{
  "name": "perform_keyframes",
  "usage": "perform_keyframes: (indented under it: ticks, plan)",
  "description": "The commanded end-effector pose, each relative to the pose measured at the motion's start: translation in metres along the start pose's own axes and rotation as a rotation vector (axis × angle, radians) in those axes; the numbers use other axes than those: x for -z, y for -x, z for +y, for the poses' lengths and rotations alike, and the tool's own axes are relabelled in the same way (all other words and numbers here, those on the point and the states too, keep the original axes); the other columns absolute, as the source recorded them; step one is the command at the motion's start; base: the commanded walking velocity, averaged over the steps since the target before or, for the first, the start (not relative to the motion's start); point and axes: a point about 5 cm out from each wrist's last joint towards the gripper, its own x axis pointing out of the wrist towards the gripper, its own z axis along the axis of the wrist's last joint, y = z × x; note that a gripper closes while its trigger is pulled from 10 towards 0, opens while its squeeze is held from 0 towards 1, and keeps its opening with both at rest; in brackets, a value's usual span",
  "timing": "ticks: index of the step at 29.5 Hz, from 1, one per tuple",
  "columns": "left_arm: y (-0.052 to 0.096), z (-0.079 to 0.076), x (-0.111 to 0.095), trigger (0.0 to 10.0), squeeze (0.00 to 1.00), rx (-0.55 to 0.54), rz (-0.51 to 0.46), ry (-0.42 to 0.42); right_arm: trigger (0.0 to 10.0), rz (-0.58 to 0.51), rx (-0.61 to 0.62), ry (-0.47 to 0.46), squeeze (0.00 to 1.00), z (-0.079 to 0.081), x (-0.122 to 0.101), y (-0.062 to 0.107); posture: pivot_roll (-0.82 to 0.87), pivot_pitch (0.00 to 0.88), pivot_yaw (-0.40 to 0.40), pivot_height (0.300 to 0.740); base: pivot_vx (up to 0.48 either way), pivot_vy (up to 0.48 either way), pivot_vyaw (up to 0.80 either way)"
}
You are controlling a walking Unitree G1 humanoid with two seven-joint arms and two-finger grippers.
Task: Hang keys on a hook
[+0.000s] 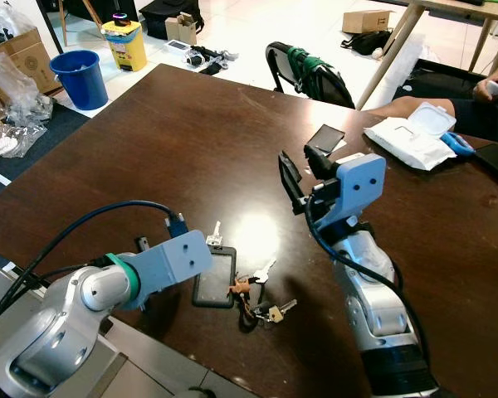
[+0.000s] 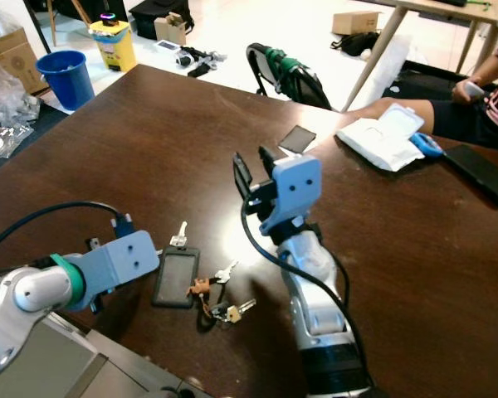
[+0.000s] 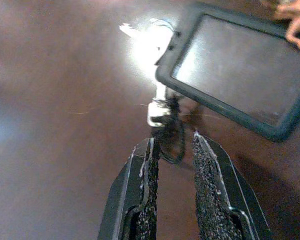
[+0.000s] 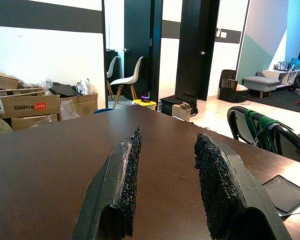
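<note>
On table (image 1: 149, 149), keys (image 1: 261, 308); left pincer (image 3: 172, 150) parted beside

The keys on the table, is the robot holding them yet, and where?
Not yet. The left gripper is open, its fingers in the air short of the black loop beside the card holder. The right gripper is open over the table, holding nothing.

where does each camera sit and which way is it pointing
Left eye: head, down at the table; both arms show.
Right eye: same scene, shifted; shares the keys.
Left wrist: along the open left gripper at the badge holder, also in the eye views.
Right wrist: along the open right gripper, level over the table toward doorways.
</note>
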Motion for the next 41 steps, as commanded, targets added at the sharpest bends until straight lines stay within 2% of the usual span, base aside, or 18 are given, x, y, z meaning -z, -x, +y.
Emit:
perform_keyframes:
  ticks: [1,5,9,13,20,22,25,30,41]
  plan:
    - [0.001,-0.005,0.001,10.0,0.00,0.026,-0.001,-0.018,10.0,0.006,-0.004,-0.004,0.00,0.001,0.002,0.001,0.12,0.012,0.125,0.740,0.000,0.000,0.00]
    - [-0.003,-0.007,0.001,10.0,0.00,0.011,0.012,-0.053,10.0,0.005,-0.004,-0.004,0.00,0.001,0.002,0.000,0.12,0.013,0.124,0.740,0.000,0.000,0.00]
    - [-0.016,-0.003,0.002,10.0,0.00,-0.077,0.053,-0.154,10.0,0.004,-0.004,-0.003,0.00,0.001,0.001,0.001,0.11,0.015,0.125,0.740,0.000,0.000,0.00]
    - [-0.018,-0.004,0.002,10.0,0.00,-0.080,0.059,-0.171,10.0,0.004,-0.004,-0.004,0.00,0.001,0.001,0.001,0.11,0.016,0.124,0.740,0.000,0.000,0.00]
    - [-0.016,-0.005,0.002,10.0,0.00,-0.059,0.057,-0.168,10.0,0.004,-0.003,-0.005,0.00,0.001,0.001,0.001,0.11,0.018,0.127,0.740,0.000,0.000,0.00]
    - [-0.012,-0.006,0.001,10.0,0.00,-0.025,0.042,-0.133,10.0,0.005,-0.001,-0.006,0.00,0.001,0.001,0.001,0.11,0.017,0.127,0.740,0.000,0.000,0.00]
    - [-0.012,-0.006,0.001,10.0,0.00,-0.025,0.042,-0.133,10.0,0.005,-0.001,-0.006,0.00,0.001,0.001,0.001,0.11,0.017,0.127,0.740,0.000,0.000,0.00]
    - [-0.006,-0.008,0.001,10.0,0.00,0.050,0.020,-0.138,10.0,0.005,-0.002,-0.007,0.00,0.002,0.002,0.001,0.11,0.013,0.127,0.740,0.000,0.000,0.00]
    - [-0.016,-0.012,0.005,10.0,0.00,0.048,0.048,-0.157,10.0,0.003,-0.004,-0.006,0.00,0.002,0.002,0.001,0.11,0.010,0.126,0.740,0.000,0.000,0.00]
